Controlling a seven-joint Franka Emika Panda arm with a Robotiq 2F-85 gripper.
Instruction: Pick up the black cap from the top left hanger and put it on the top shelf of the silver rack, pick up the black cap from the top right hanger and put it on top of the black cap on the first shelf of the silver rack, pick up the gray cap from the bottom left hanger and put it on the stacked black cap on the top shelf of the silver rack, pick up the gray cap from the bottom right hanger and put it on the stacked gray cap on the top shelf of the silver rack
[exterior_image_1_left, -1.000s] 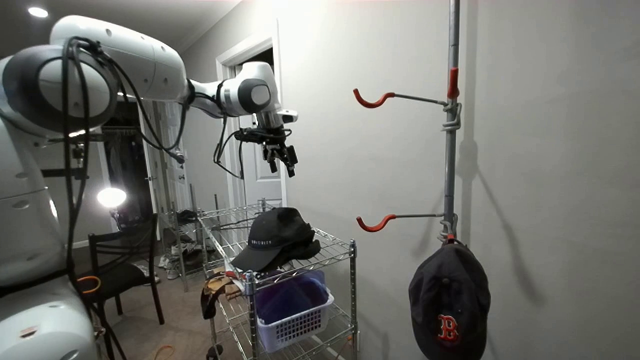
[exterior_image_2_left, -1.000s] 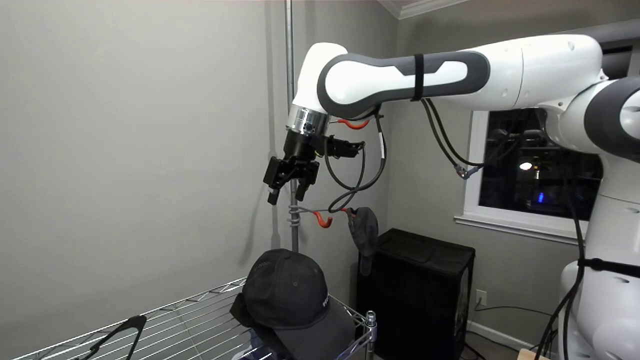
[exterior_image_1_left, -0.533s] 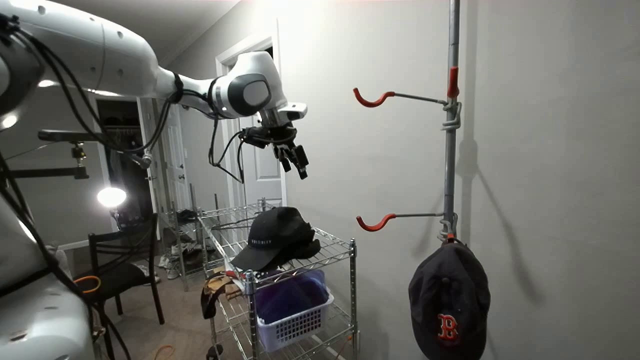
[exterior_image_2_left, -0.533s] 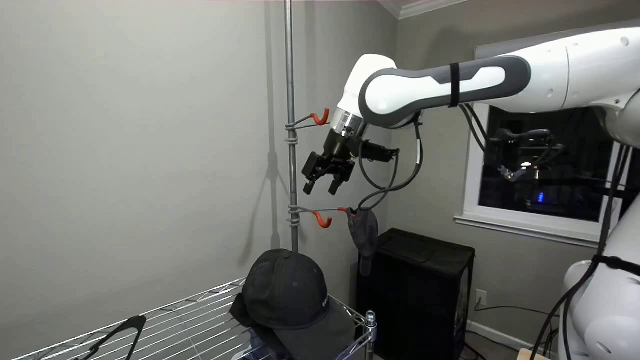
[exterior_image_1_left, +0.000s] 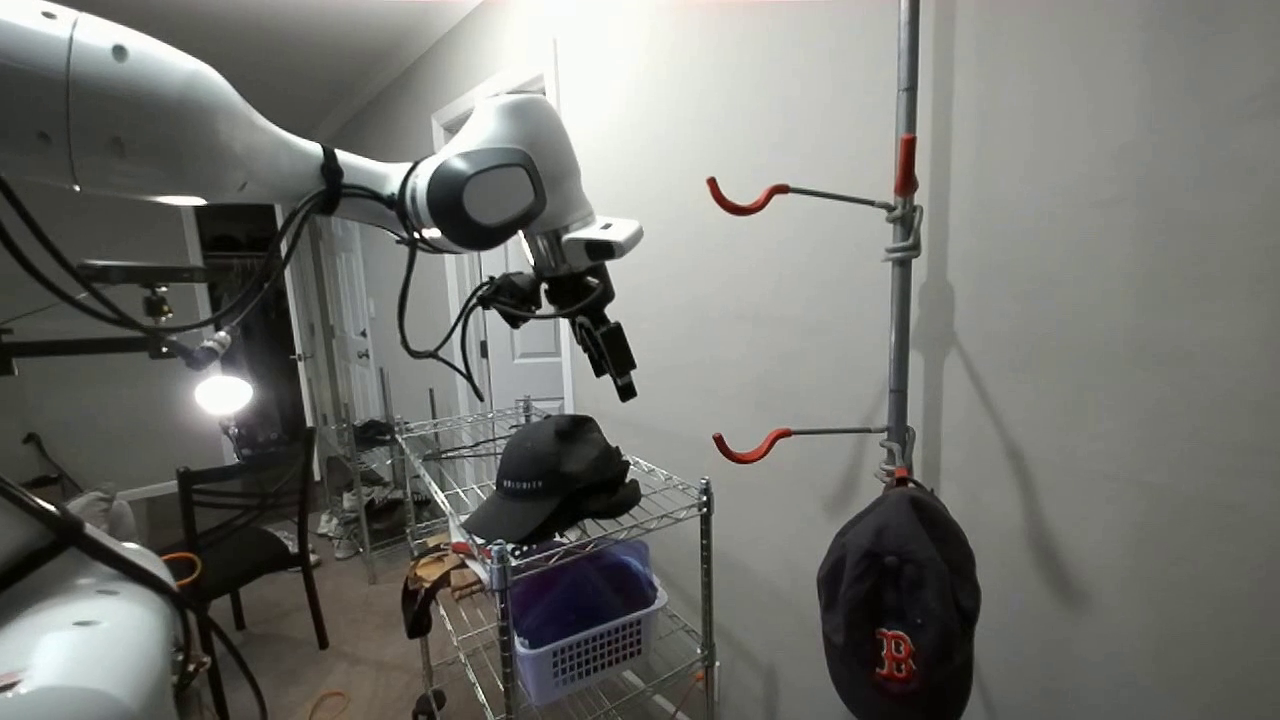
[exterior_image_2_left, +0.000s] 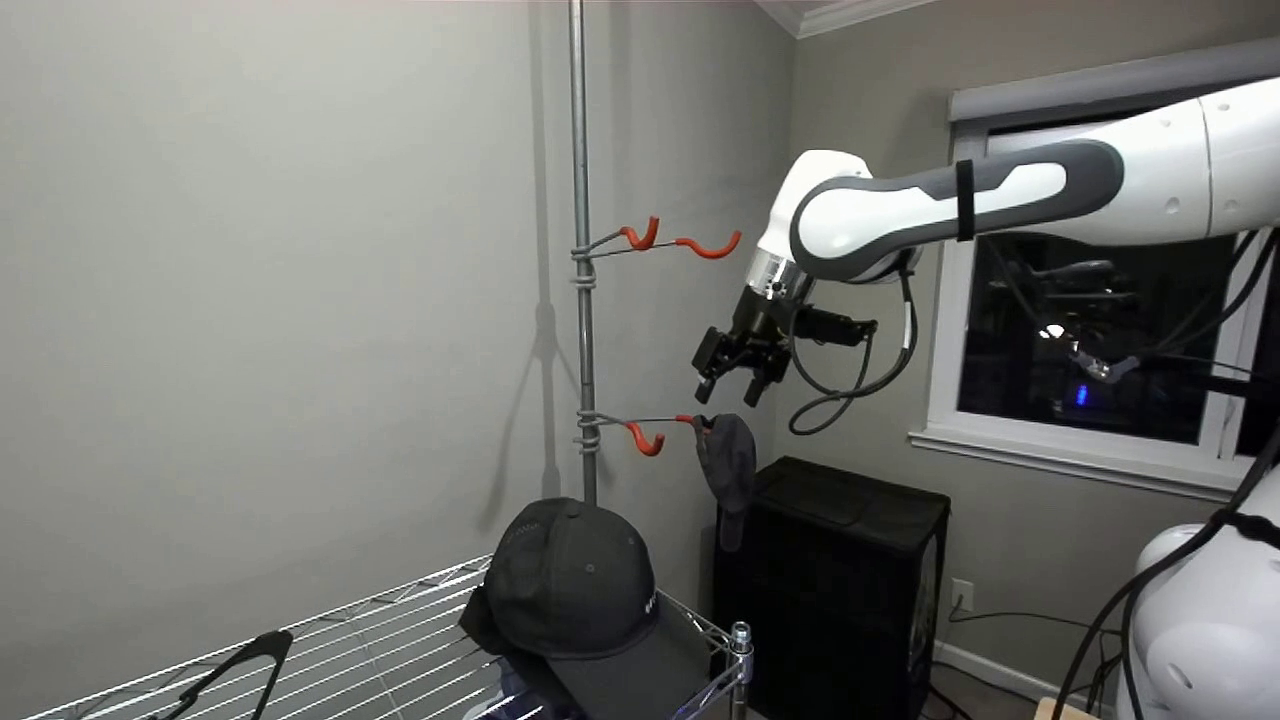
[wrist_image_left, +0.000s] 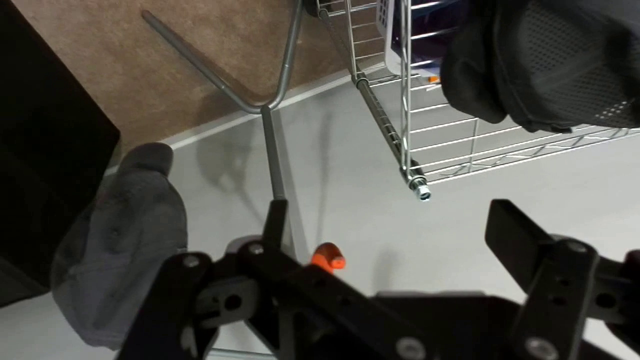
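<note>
The black two-fingered hand (exterior_image_2_left: 728, 394), spread wide, holds nothing; below it, to one side, hangs the dark gray, red-lettered cloth baseball cap (exterior_image_1_left: 898, 600); likely the last pick; the hand should descend, grip and unhook it.

My feeds show what I take for a home: a chair (exterior_image_1_left: 245, 558) at eight o'clock in an exterior view, shoes (exterior_image_1_left: 345, 546) near it, and what look like hanging clothes (exterior_image_1_left: 262, 355) at nine. In an exterior view I get a white-framed window (exterior_image_2_left: 1020, 375) at three.
</note>
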